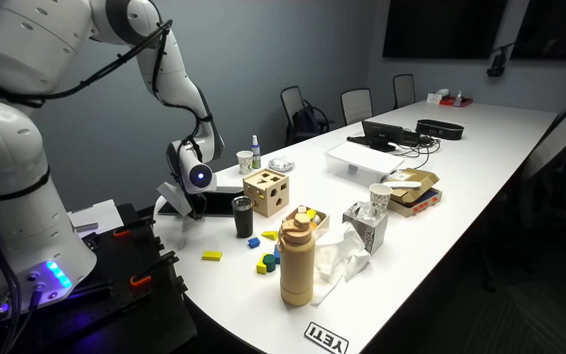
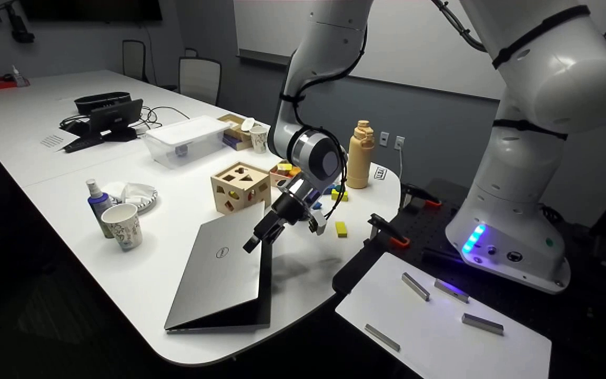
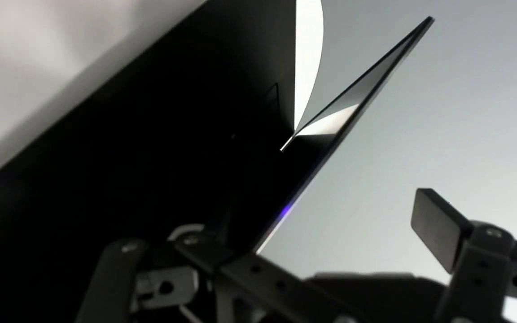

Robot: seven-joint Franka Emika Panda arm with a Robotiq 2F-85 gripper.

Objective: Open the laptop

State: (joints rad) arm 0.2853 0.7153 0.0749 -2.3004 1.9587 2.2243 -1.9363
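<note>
In an exterior view: laptop (image 2: 224, 279) on near end of bench (image 2: 71, 189), tool (image 2: 262, 240) straddling edge of lid (image 2: 216, 268); sorter box (image 2: 240, 187) just behind laptop, bin (image 2: 192, 145) back-left of sorter box; cup (image 2: 123, 226) left of laptop, spray bottle (image 2: 100, 205) behind cup, tissue (image 2: 137, 192) on plate (image 2: 151, 203) beyond; flask (image 2: 359, 158) right of sorter box, loose blocks (image 2: 341, 229) in front of flask

"YETI" on a sticker (image 1: 326, 338) on the table (image 1: 465, 167), "DELL" on the laptop (image 2: 220, 269)

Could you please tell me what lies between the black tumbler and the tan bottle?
Small yellow, blue and green blocks lie between the black tumbler and the tan bottle; an exterior view shows this.
</note>
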